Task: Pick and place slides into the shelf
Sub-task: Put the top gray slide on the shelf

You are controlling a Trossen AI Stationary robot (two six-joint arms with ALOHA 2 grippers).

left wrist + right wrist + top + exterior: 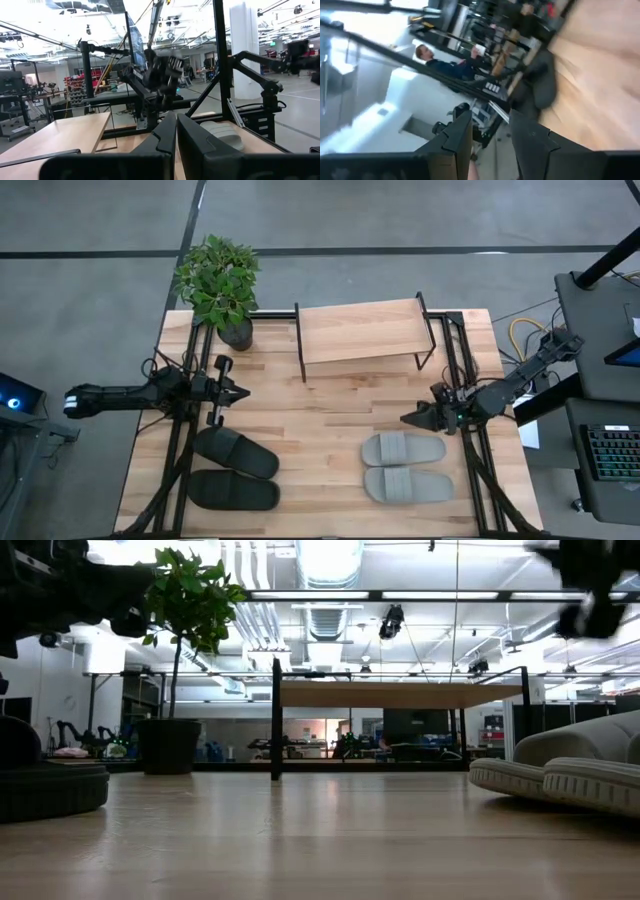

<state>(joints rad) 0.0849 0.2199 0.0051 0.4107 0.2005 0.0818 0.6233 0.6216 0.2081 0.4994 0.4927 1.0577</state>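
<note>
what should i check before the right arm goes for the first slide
1. Low wooden-plank shelf with black metal frame has a free top: ok.
2. Light grey slide sandals lie flat, side by side: ok.
3. Matte black slide sandals still on table: ok.
4. Right hand above table beside the grey pair, holding nothing: ok.
5. Right hand fingers apart: ok.
6. Left hand shut, clear of shelf: ok.

black slides [235, 470] and grey slides [405, 468] lie before the bare shelf [362, 330].
</note>
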